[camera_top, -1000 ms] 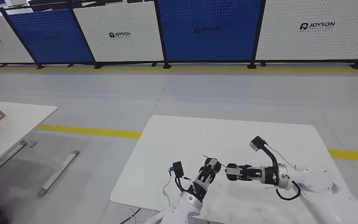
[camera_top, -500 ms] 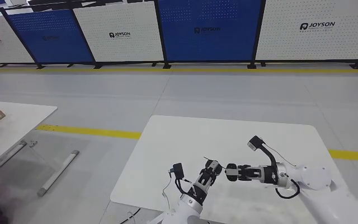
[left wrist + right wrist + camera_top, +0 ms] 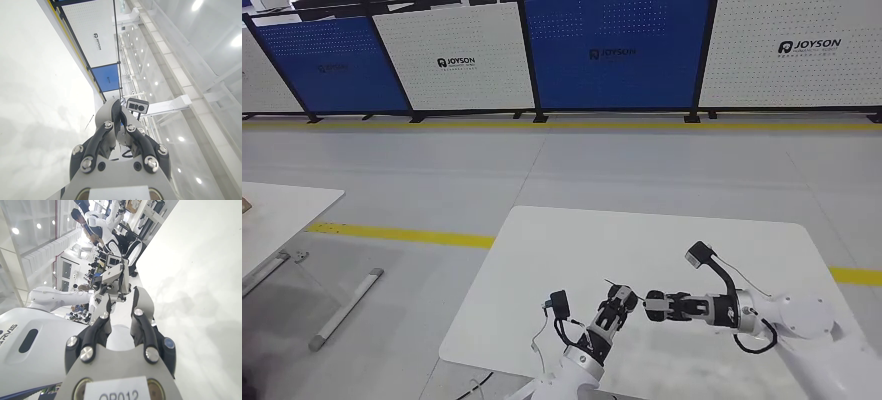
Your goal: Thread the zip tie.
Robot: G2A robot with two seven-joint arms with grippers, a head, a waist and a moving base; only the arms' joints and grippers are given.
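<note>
Low in the middle of the top view, over the near part of the white bench (image 3: 572,250), the left claw (image 3: 620,297) is pressed tight on the thin black zip tie (image 3: 89,122), whose free end juts toward the frame's upper left above the bench. Just right of it the right claw (image 3: 654,305) faces it, fingers parted, nothing between them. Far back at the frame's top stand blue and white pegboard panels (image 3: 612,50)

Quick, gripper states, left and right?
Left gripper: closed, pinching the zip tie.
Right gripper: open, holding nothing.
</note>
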